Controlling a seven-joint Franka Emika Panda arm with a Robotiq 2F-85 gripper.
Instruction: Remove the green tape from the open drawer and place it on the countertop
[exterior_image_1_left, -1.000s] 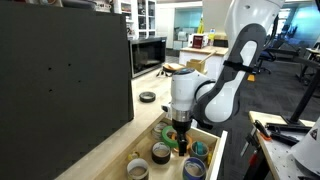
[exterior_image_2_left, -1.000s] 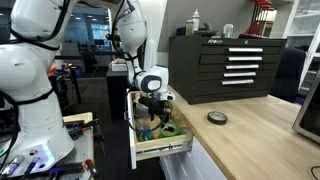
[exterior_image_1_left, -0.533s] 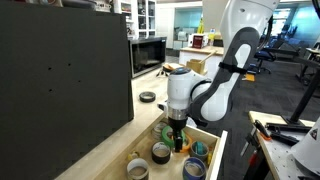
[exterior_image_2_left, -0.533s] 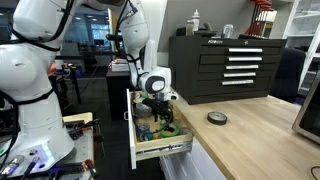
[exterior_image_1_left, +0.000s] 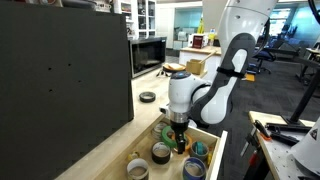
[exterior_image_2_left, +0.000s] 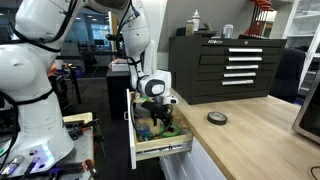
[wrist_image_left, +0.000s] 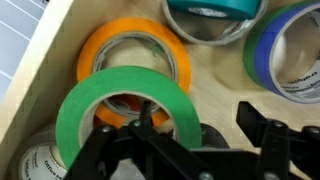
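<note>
Little is changing: over the last second your wrist is only nudging sideways and back, and the gripper (exterior_image_1_left: 180, 132) is staying low inside the drawer (exterior_image_1_left: 215, 133). By that, you are still settling the grasp, and nothing is heading for the countertop (exterior_image_1_left: 140, 112) yet. The green tape (wrist_image_left: 75, 115) is lying in the drawer, overlapping the orange roll (wrist_image_left: 100, 45) near the wooden side wall. The jaws are standing wide, one finger seemingly reaching inside the ring and one outside it, not pinching anything yet. The arm is arching over the drawer, its wrist pointing straight down.
</note>
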